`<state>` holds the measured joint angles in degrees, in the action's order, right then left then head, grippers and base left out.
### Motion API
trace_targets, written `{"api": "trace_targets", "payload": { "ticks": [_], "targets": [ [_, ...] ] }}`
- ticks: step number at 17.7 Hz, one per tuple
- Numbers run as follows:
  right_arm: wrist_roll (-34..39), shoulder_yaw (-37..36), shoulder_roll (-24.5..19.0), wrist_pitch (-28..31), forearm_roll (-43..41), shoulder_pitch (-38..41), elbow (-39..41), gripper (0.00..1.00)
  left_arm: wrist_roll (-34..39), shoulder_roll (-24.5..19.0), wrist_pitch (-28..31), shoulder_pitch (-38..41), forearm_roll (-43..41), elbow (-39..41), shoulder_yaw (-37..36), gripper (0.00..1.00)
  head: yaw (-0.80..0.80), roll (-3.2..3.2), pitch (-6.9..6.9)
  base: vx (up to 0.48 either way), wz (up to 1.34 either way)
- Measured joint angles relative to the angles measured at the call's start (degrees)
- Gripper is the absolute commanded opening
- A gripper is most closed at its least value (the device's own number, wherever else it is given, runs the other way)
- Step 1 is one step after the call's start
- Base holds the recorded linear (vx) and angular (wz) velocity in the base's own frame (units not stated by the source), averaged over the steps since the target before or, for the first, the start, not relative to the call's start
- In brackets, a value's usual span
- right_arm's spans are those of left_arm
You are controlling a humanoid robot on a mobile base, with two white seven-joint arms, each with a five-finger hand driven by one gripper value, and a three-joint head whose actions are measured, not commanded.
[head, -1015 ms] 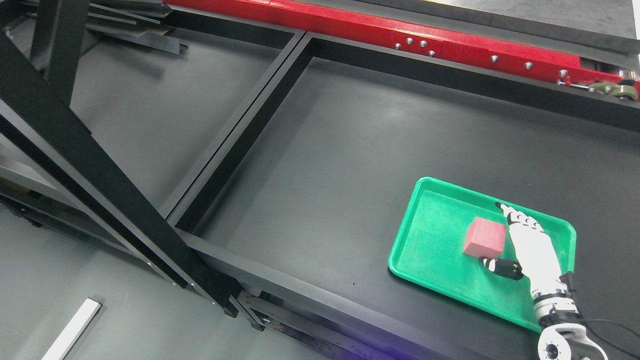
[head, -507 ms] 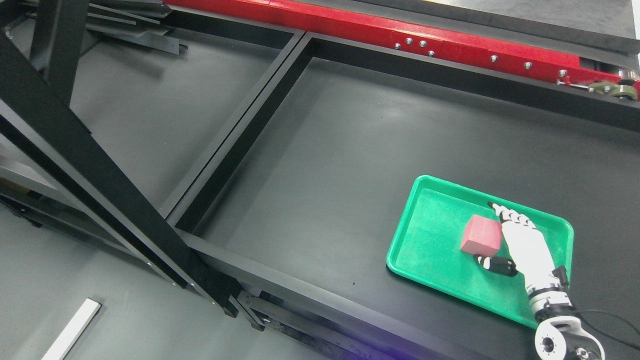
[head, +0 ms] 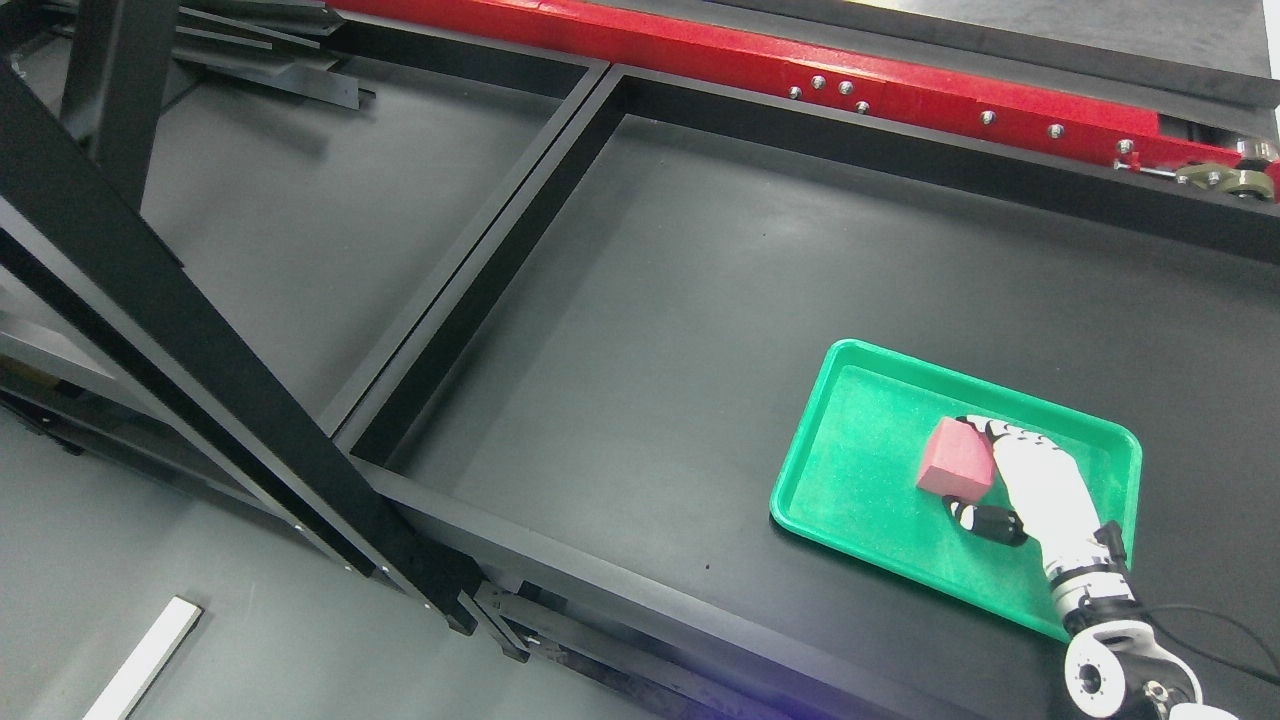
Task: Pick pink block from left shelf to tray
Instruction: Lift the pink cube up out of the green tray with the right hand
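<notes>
While the right arm enters from the lower right corner of the frame, the scene reads as follows.

Right hand: the white right hand (head: pixel 1005 478) lies over the green tray, at the lower right of the frame, fingers (head: pixel 1012 437) stretched along the block's right side and the dark thumb (head: pixel 985 520) just under the block's lower edge; whether fingers and thumb press on the block or merely lie beside it cannot be told.

Pink block: the pink block (head: pixel 955 470) sits inside the tray, near its middle, tilted so one corner points toward the top of the frame.

Tray: the green tray (head: pixel 850 440) rests on the dark worktop (head: pixel 700 300), in the lower right part of the frame, its long side running diagonally down to the right.

Frame: black frame bars (head: pixel 480 270) divide the dark surface into a left bay and a right bay; the tray lies in the right one.

Red beam: a red beam (head: pixel 700 55) with bolts runs across the top of the frame.

Black strut: a broad black strut (head: pixel 200 340) crosses the left side diagonally.

White strip: a white strip (head: pixel 145 658) lies on the floor at the lower left.
</notes>
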<state>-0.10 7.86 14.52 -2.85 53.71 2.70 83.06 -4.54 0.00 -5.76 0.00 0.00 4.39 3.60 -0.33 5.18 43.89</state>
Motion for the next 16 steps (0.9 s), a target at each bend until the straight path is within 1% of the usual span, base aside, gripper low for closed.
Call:
{"api": "trace_targets", "payload": {
  "ticks": [2, 3, 7, 9, 13, 16],
  "targets": [
    [-0.1, 0.3, 0.3, -0.2, 0.0, -0.1, -0.4, 0.15, 0.0, 0.0, 0.0, 0.0, 0.0, 0.0, 0.0, 1.0, 0.0, 0.0, 0.0, 0.0, 0.0],
    [-0.2, 0.3, 0.5, -0.5, 0.0, -0.1, -0.5, 0.01, 0.0, 0.0, 0.0, 0.0, 0.0, 0.0, 0.0, 1.0, 0.0, 0.0, 0.0, 0.0, 0.0],
    [-0.9, -0.3, 1.4, -4.8, -0.3, 0.2, -1.0, 0.0, 0.0, 0.0, 0.0, 0.0, 0.0, 0.0, 0.0, 1.0, 0.0, 0.0, 0.0, 0.0, 0.0],
    [-0.2, -1.6, 1.5, -7.9, -0.5, 0.5, -1.0, 0.0, 0.0, 0.0, 0.0, 0.0, 0.0, 0.0, 0.0, 1.0, 0.0, 0.0, 0.0, 0.0, 0.0],
    [-5.2, -5.2, 1.1, -13.0, -0.8, 1.3, -0.2, 0.0, 0.0, 0.0, 0.0, 0.0, 0.0, 0.0, 0.0, 1.0, 0.0, 0.0, 0.0, 0.0, 0.0],
    [-9.6, -7.9, -0.2, -14.5, -1.0, 1.9, 0.8, 0.0, 0.0, 0.0, 0.0, 0.0, 0.0, 0.0, 0.0, 1.0, 0.0, 0.0, 0.0, 0.0, 0.0]
  ]
}}
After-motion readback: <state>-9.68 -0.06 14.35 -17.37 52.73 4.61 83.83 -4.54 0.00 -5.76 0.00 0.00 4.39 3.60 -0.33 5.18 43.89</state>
